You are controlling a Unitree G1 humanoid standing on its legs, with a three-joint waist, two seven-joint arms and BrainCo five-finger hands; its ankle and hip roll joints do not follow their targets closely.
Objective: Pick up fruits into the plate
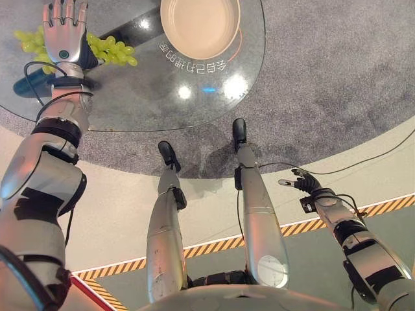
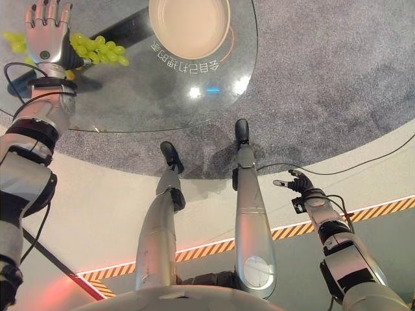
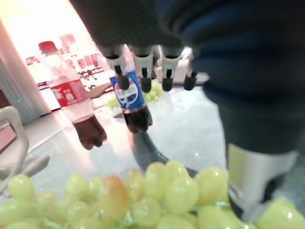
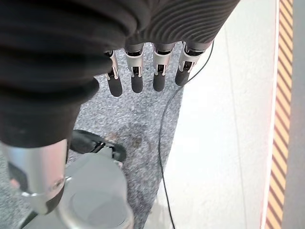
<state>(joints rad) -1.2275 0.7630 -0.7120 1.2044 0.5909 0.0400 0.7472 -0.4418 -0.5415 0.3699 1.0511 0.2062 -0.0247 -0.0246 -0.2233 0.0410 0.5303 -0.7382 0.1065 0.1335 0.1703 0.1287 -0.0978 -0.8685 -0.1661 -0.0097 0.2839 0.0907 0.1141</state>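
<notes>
Reading from left to right, you find the grapes (image 1: 107,50) on the glass table (image 1: 162,97), a loose green bunch lying under and to both sides of the left hand (image 1: 63,32). Expect them to handle as light, soft and slick-skinned: single berries will likely tear off or bruise if squeezed, so you would do best to cup the mass of the bunch or take it near the stem, which cannot be made out here. The left hand hangs over the bunch with fingers straight and spread, holding nothing; its wrist view looks past the fingertips (image 3: 165,84) at the grapes close below, and whether the palm touches them cannot be told. Two bottles (image 3: 131,95) stand farther off on the table in that view. Next comes the plate (image 1: 170,29), bare, well apart from the bunch across the glass. Farthest right, the right hand (image 1: 305,183) hangs low beside the body over the floor, fingers loosely extended and empty, as its wrist view confirms.
</notes>
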